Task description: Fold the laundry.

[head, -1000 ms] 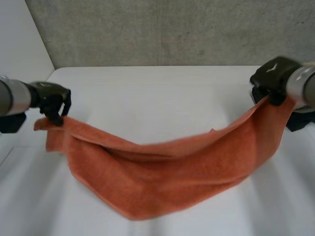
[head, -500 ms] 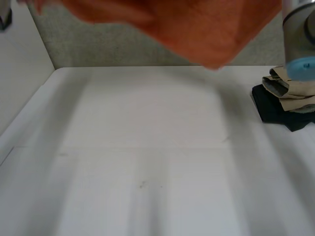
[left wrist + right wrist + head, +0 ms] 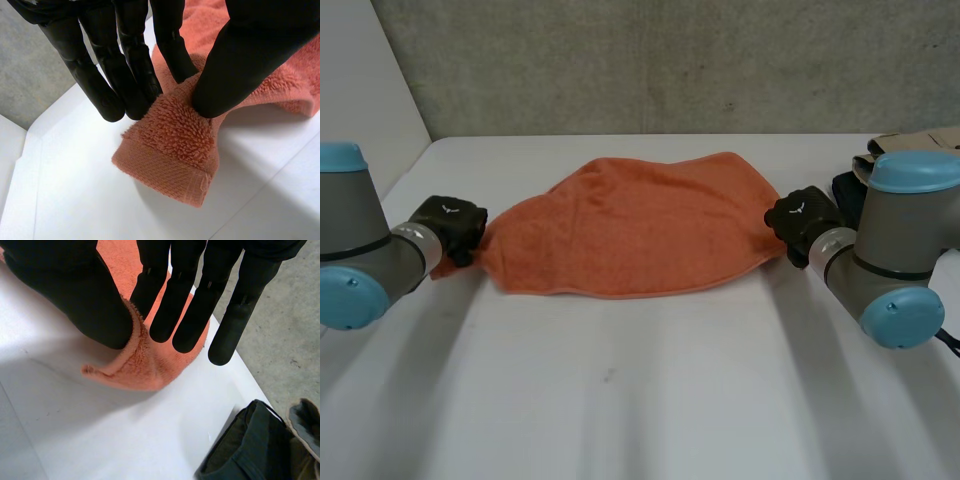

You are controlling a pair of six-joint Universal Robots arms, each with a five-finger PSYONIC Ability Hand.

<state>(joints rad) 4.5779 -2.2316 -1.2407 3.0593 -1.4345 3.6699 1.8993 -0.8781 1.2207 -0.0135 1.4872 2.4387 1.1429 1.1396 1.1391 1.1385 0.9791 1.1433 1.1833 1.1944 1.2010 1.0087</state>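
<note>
I see the orange towel point(image 3: 640, 225) spread flat across the far middle of the white bench point(image 3: 640, 400). My left hand point(image 3: 450, 225) grasps its left corner, pinched between thumb and fingers point(image 3: 172, 52). My right hand point(image 3: 800, 215) pinches the right corner the same way. A pile of folded clothes point(image 3: 920, 140) sits far right, just beyond my right hand.

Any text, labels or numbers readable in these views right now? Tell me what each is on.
None readable.
The left hand and right hand each carry a small white mark on the back, too small to read.
The orange towel shows no label.
</note>
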